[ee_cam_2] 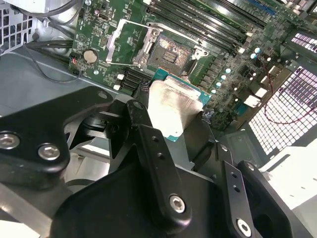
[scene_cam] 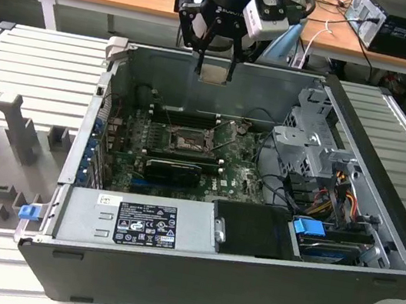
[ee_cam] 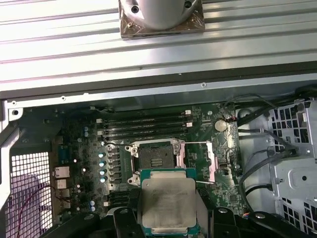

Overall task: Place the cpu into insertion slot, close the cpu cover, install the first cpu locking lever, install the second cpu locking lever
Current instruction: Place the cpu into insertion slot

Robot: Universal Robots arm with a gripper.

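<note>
While the computer case (scene_cam: 227, 289) is lying open with its green circuit board (scene_cam: 241, 178) facing up, we are seeing our gripper (scene_cam: 215, 72) hanging over the case's far edge in the exterior view, pinching the chip (ee_cam: 168, 206) between its fingers. The socket (ee_cam: 154, 159) is sitting bare mid-board, its cover (ee_cam: 211, 162) lying swung open just beside it.

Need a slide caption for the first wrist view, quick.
The gripper holds the cpu short of the empty insertion slot; the cpu cover stands open.
</note>
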